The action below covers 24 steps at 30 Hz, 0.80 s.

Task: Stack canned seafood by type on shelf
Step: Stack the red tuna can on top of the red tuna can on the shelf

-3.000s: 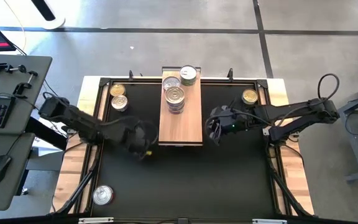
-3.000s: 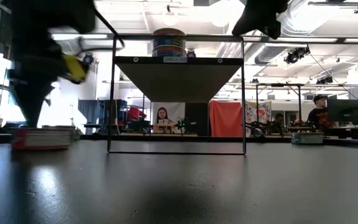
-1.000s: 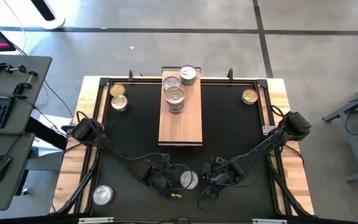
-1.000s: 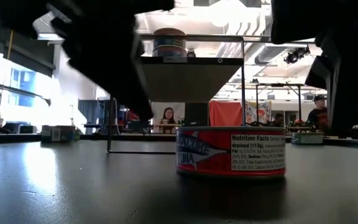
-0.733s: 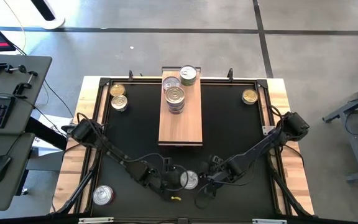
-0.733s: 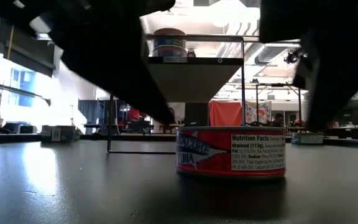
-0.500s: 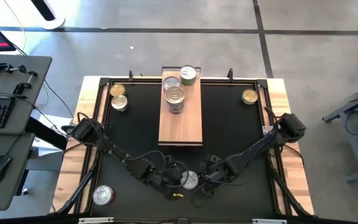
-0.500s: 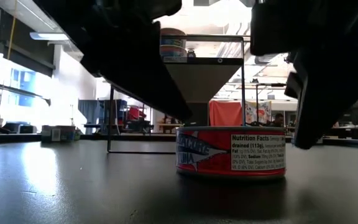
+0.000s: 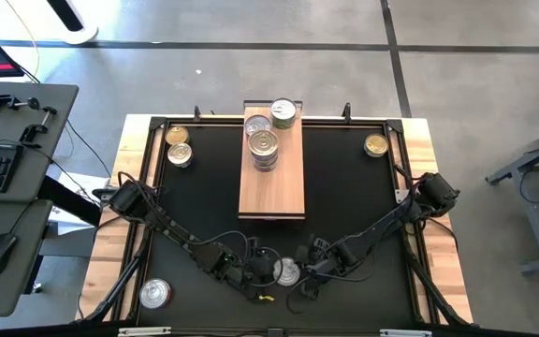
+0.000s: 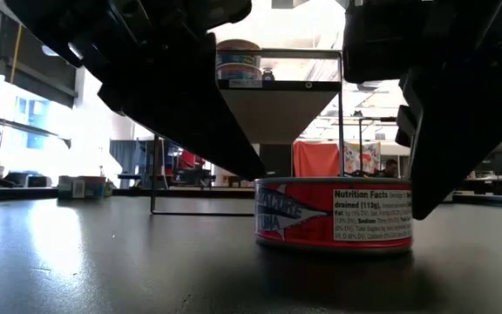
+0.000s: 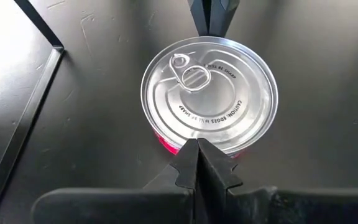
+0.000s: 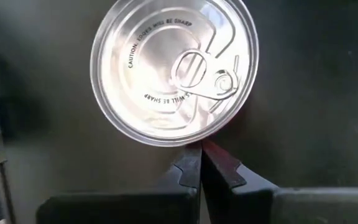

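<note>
Eight tins — three on shelf [image 9: 271, 178], five on the mat [image 9: 344, 201].

High view: overhead, straight down, whole mat [image 9: 344, 206] and both arms. Low view: mat level, facing far room, close to red-labelled tin [image 10: 334, 215]. Wrist views: each directly above same tin [image 11: 209, 93] [image 12: 174, 71], very near, opposite sides.
</note>
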Each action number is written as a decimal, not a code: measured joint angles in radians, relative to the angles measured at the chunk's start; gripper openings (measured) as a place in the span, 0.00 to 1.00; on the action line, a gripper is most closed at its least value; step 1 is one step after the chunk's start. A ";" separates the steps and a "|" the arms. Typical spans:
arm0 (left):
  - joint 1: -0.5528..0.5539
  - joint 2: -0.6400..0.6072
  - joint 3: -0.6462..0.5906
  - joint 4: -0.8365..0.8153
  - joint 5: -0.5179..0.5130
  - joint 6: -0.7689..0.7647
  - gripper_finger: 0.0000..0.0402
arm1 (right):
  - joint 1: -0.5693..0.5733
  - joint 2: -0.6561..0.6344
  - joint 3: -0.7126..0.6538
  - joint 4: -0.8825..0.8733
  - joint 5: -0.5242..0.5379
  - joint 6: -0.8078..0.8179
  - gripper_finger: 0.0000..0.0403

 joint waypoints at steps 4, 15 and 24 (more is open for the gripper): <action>0.000 0.007 0.001 -0.001 0.001 0.000 0.00 | 0.000 0.000 0.000 0.010 -0.009 0.002 0.00; -0.001 0.008 0.001 -0.064 0.000 0.034 0.00 | 0.002 -0.006 0.113 -0.043 -0.011 -0.002 0.00; -0.001 0.016 -0.002 -0.090 0.026 0.034 0.00 | -0.004 -0.006 0.184 -0.057 0.089 -0.039 0.00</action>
